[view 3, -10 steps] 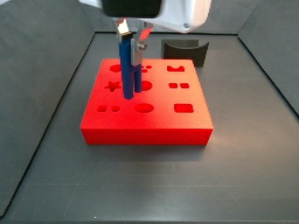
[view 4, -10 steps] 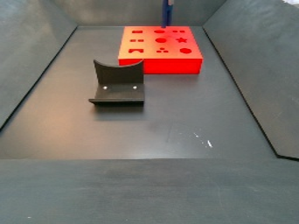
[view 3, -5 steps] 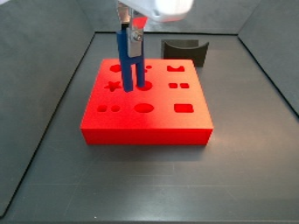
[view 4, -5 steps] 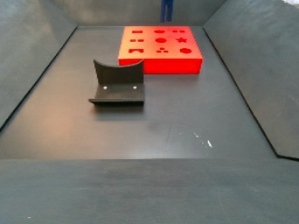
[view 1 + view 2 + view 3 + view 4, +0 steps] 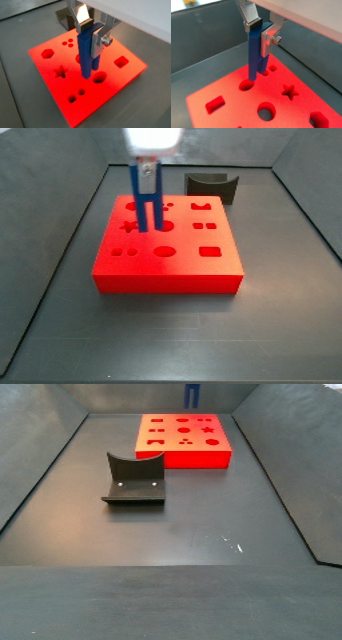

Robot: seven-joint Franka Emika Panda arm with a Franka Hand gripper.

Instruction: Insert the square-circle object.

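My gripper (image 5: 90, 36) is shut on the square-circle object (image 5: 87, 52), a slim dark-blue peg of two joined bars, and holds it nearly upright by its upper end. The peg's lower end hangs close over the top of the red block (image 5: 117, 75), next to a round hole (image 5: 99, 76). I cannot tell whether it touches. In a wrist view the gripper (image 5: 260, 32), the peg (image 5: 255, 57) and the block (image 5: 238, 105) show again. In a side view the gripper (image 5: 147, 168) holds the peg (image 5: 147, 203) over the block's (image 5: 167, 268) left middle. In a side view only the peg's lower end (image 5: 191, 396) shows above the block (image 5: 185, 454).
The dark grey curved stand (image 5: 211, 186) sits behind the block to the right, and shows in a side view (image 5: 134, 481) on the open floor. Grey walls (image 5: 54, 248) ring the dark floor (image 5: 201, 534). The block has several differently shaped holes.
The gripper has turned and risen a little in the side view, and the peg still stands nearly upright over the block. It stays held.
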